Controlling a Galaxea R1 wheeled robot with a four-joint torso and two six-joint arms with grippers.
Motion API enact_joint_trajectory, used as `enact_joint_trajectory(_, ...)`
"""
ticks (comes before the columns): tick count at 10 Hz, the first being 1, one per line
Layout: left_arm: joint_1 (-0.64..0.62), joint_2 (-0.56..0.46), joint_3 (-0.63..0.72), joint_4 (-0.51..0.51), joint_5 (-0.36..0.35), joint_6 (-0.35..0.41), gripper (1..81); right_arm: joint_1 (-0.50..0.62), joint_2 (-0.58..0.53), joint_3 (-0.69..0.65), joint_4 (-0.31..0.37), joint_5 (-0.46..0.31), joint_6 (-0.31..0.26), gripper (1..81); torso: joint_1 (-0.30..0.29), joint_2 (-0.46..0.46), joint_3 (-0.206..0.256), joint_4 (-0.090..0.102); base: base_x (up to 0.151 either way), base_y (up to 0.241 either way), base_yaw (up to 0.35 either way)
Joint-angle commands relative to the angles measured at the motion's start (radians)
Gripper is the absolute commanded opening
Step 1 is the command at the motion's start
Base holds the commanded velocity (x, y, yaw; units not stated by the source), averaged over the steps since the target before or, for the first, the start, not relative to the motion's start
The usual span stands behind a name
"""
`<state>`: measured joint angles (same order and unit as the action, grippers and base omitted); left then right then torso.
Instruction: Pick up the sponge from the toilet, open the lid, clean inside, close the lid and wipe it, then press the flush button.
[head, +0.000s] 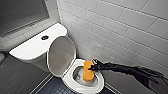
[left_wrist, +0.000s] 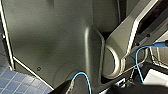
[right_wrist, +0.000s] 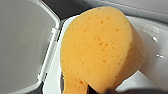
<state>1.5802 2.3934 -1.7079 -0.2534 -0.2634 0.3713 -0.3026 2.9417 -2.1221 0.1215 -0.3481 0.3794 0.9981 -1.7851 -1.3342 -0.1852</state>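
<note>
The white toilet (head: 37, 48) stands against the tiled wall with its lid (head: 60, 55) raised upright against the tank. My right gripper (head: 93, 67) reaches in from the right, shut on the orange sponge (head: 88, 71), which hangs down into the bowl (head: 81, 76). The right wrist view has the sponge (right_wrist: 100, 47) large and close, with the raised lid (right_wrist: 22, 42) beside it and the bowl's white inside (right_wrist: 150, 50) behind it. The dark round flush button (head: 45, 37) sits in the middle of the tank top.
A white tiled wall (head: 120, 27) runs close behind the toilet on the right. Dark floor tiles (head: 52, 87) lie in front of the bowl. The left wrist view faces the robot's own grey body (left_wrist: 50, 37), a blue cable (left_wrist: 85, 77) and blue floor tiles (left_wrist: 15, 82).
</note>
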Motion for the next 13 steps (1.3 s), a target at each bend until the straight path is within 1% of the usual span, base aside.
enact_joint_trajectory(1, 0.042, -0.003, 0.030, 0.006, 0.090, 0.012, 81.1, 0.165, 0.044, -0.045, 0.014, -0.019, -0.004, 1.0, 0.000, 0.000, 0.000, 0.000, 0.000, 0.000, 0.000)
enact_joint_trajectory(3, 0.053, 0.001, 0.030, 0.005, 0.090, 0.012, 81.1, 0.182, 0.084, -0.100, 0.014, -0.015, -0.011, 1.0, 0.000, 0.000, 0.000, 0.000, 0.000, 0.000, 0.000)
enact_joint_trajectory(4, 0.060, 0.001, 0.030, 0.003, 0.089, 0.012, 81.1, 0.179, 0.087, -0.126, 0.014, 0.019, -0.011, 1.0, 0.000, 0.000, 0.000, 0.000, 0.000, 0.000, 0.000)
enact_joint_trajectory(6, 0.074, -0.002, 0.033, -0.003, 0.087, 0.012, 81.1, 0.159, 0.092, -0.140, 0.012, 0.050, -0.013, 1.0, 0.000, 0.000, 0.000, 0.000, 0.000, 0.000, 0.000)
enact_joint_trajectory(7, 0.077, -0.005, 0.037, -0.004, 0.087, 0.012, 81.1, 0.150, 0.095, -0.154, 0.018, 0.084, -0.005, 1.0, 0.000, 0.000, 0.000, 0.000, 0.000, 0.000, 0.000)
enact_joint_trajectory(8, 0.087, -0.008, 0.043, -0.003, 0.087, 0.011, 81.1, 0.138, 0.093, -0.159, 0.024, 0.100, 0.003, 1.0, 0.000, 0.000, 0.000, 0.000, 0.000, 0.000, 0.000)
enact_joint_trajectory(9, 0.096, -0.009, 0.047, -0.003, 0.066, 0.011, 81.1, 0.115, 0.092, -0.168, 0.026, 0.125, 0.003, 1.0, 0.000, 0.000, 0.000, 0.000, 0.000, 0.000, 0.000)
enact_joint_trajectory(10, 0.106, -0.014, 0.057, 0.000, 0.050, 0.011, 81.1, 0.095, 0.088, -0.169, 0.027, 0.135, 0.004, 1.0, 0.000, 0.000, 0.000, 0.000, 0.000, 0.000, 0.000)
enact_joint_trajectory(11, 0.106, -0.019, 0.063, 0.000, 0.050, 0.011, 81.1, 0.081, 0.079, -0.169, 0.027, 0.135, 0.004, 1.0, 0.000, 0.000, 0.000, 0.000, 0.000, 0.000, 0.000)
enact_joint_trajectory(12, 0.106, -0.023, 0.070, 0.000, 0.050, 0.011, 81.1, 0.070, 0.061, -0.162, 0.029, 0.146, 0.004, 1.0, 0.000, 0.000, 0.000, 0.000, 0.000, 0.000, 0.000)
enact_joint_trajectory(13, 0.106, -0.020, 0.071, 0.002, 0.050, 0.011, 81.1, 0.065, 0.020, -0.122, 0.032, 0.146, 0.004, 1.0, 0.000, 0.000, 0.000, 0.000, 0.000, 0.000, 0.000)
